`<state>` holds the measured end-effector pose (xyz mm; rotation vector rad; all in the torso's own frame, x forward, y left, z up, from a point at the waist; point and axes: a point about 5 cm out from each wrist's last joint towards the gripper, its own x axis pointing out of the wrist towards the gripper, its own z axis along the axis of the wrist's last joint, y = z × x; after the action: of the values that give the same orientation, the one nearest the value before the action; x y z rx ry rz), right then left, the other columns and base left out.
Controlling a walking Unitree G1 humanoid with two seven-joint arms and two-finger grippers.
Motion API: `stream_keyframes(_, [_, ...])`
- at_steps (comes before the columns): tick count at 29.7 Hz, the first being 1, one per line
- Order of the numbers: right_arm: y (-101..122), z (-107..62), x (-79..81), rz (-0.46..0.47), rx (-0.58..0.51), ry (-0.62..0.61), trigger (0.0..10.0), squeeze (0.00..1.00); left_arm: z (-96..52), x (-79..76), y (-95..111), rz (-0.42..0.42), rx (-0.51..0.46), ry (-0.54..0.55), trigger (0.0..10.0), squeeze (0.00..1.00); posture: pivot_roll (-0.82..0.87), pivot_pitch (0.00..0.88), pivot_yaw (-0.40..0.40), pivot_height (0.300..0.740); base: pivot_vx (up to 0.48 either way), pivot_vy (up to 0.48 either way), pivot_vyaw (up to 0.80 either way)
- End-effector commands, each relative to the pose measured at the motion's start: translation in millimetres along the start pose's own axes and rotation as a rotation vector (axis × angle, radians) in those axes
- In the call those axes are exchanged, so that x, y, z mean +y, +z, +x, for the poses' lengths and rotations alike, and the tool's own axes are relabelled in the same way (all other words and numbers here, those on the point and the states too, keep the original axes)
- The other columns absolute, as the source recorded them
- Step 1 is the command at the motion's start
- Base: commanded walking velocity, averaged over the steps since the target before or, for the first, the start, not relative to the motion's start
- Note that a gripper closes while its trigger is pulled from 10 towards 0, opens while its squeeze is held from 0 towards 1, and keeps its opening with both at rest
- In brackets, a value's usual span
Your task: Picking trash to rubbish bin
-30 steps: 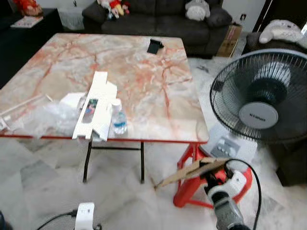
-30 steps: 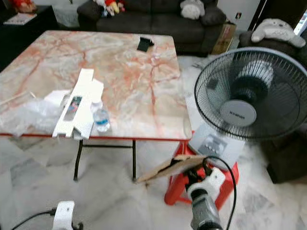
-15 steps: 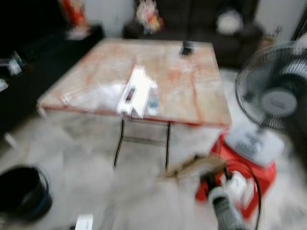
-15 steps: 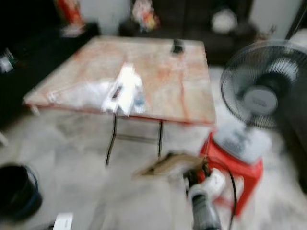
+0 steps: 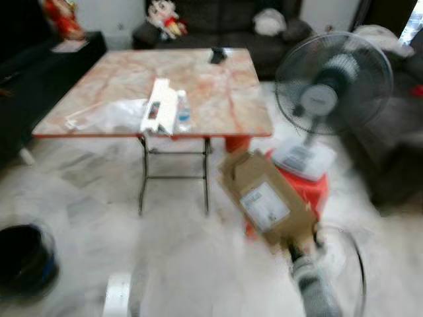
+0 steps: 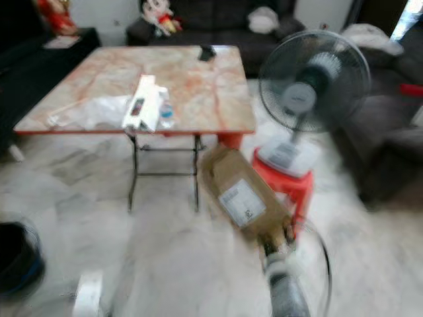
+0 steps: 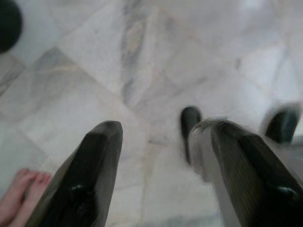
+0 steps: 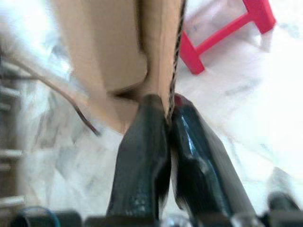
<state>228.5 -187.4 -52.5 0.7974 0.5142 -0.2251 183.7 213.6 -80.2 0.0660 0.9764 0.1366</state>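
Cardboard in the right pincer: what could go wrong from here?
1. The right pincer pinches only the thin edge of the flattened cardboard box, which sticks out far beyond it; it could slip or swing while walking.
2. The cardboard hangs close to the red stool and standing fan; a turn might clip them.
3. The black bin sits at the far left, so carrying continues; a bare foot is near.
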Motion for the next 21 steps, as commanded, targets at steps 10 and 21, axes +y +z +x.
stream_keyframes(10, [-7, -7.2, -17.3, -0.124, 0.071, -0.12, 10.0, 0.0, -1.0, -0.8, -8, 0.017, 0.024, 0.0, 10.0, 0.0, -0.03, 0.0, -0.028, 0.74, 0.0, 0.0, 0.0])
stream_keyframes(21, [-19, -21.0, -39.5, -0.189, 0.138, -0.234, 10.0, 0.0, -1.3, -0.4, -9, 0.004, 0.019, -0.001, 10.0, 0.0, -0.03, 0.0, -0.015, 0.74, 0.0, 0.0, 0.0])
